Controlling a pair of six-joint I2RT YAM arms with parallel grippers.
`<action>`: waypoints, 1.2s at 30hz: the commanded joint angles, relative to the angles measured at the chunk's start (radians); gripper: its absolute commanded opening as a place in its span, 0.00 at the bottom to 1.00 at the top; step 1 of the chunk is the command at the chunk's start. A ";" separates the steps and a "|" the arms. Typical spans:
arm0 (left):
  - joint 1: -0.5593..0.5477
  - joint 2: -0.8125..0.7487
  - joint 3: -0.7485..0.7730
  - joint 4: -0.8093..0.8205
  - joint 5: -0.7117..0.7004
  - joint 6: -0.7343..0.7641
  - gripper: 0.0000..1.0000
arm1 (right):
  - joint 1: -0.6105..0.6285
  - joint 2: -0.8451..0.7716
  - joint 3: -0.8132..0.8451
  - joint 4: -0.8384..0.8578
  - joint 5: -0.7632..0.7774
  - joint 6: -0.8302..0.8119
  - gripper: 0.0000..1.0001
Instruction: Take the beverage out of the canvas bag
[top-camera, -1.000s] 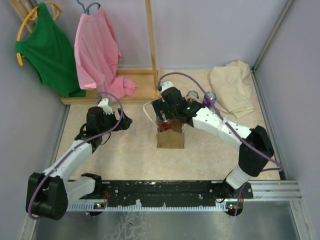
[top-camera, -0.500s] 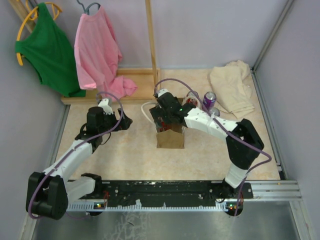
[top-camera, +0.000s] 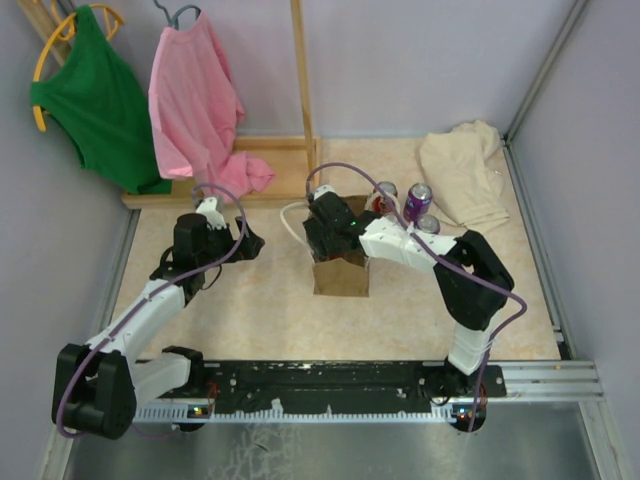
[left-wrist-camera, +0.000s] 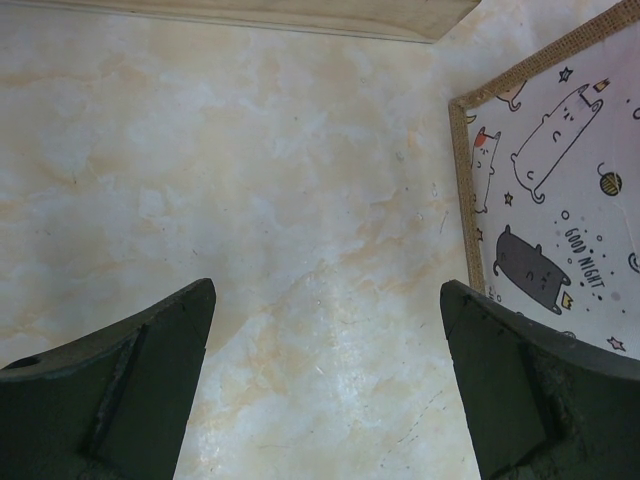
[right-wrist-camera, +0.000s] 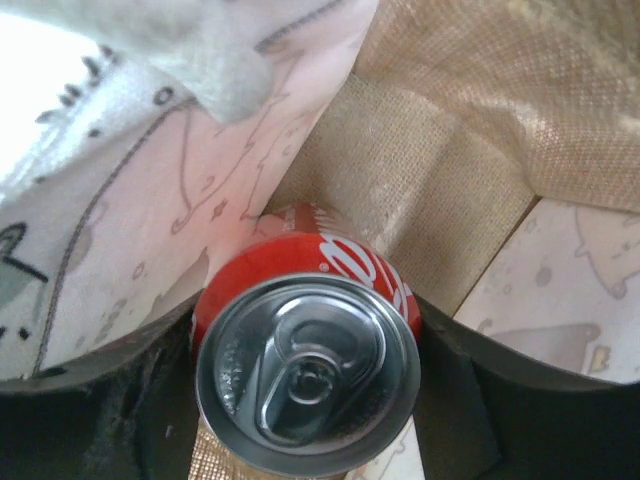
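grasp step in hand. right gripper sits inside the bag, the can upright between its jaws, which lie close on both sides; i cannot tell if they are clamped. left gripper hangs beside the bag, jaws apart, empty. next, in my judgement: confirm grip, then lift straight up clear of the bag.

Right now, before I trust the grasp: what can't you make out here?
Top view: the red can is hidden by the right pincer inside the canvas bag.
Right wrist: whether the pincer touches the can is lost in shadow beside its rim.
Left wrist: cat-print panel cut off by the right edge.
Top view: labels on the cans behind the bag too small.
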 joint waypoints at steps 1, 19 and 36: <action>-0.009 -0.015 0.013 0.001 -0.008 0.006 1.00 | 0.008 0.022 -0.011 0.051 0.039 0.004 0.57; -0.009 -0.007 0.007 0.006 -0.008 0.004 1.00 | 0.040 0.019 0.002 0.096 -0.135 -0.070 0.00; -0.010 -0.021 0.000 0.003 -0.011 0.005 1.00 | 0.113 0.126 0.221 0.052 -0.057 -0.054 0.00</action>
